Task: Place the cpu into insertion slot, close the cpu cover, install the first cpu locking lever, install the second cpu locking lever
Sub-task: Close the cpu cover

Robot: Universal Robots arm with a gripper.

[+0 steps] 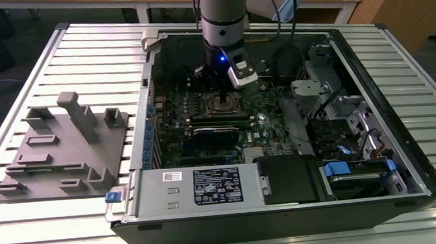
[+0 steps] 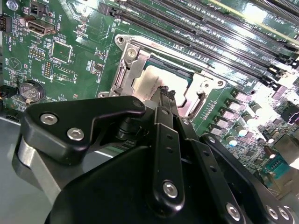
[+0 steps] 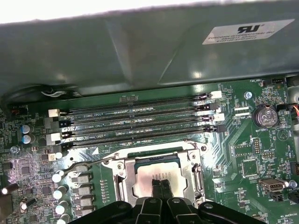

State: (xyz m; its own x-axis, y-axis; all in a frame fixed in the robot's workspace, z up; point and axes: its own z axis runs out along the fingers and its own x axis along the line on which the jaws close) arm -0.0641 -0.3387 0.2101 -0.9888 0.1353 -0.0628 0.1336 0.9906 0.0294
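Observation:
In both wrist views the cpu (image 3: 154, 169) (image 2: 152, 77) lies flat in the insertion slot (image 1: 223, 102), its dull silver top showing. The slot's contact field is hidden under it. The cpu cover (image 3: 122, 179) (image 2: 135, 58) is a metal frame that lies around the chip. My gripper (image 3: 159, 183) (image 2: 164, 92) is shut, and its two black fingertips are pressed together right over the cpu's top near one edge. There is nothing between the fingers. A thin metal lever (image 3: 79, 169) sticks out beside the socket. In the exterior view the gripper (image 1: 216, 84) hangs inside the open computer case, above the socket.
Long memory slots (image 3: 140, 116) run beside the socket, with the case wall (image 3: 140, 56) behind them. Capacitors (image 3: 60, 191) and a coin battery (image 3: 264, 115) flank it. A black card (image 1: 217, 130), a power supply (image 1: 199, 187) and drive cages (image 1: 337, 104) sit in the case. A grey fixture (image 1: 62, 147) sits on the table.

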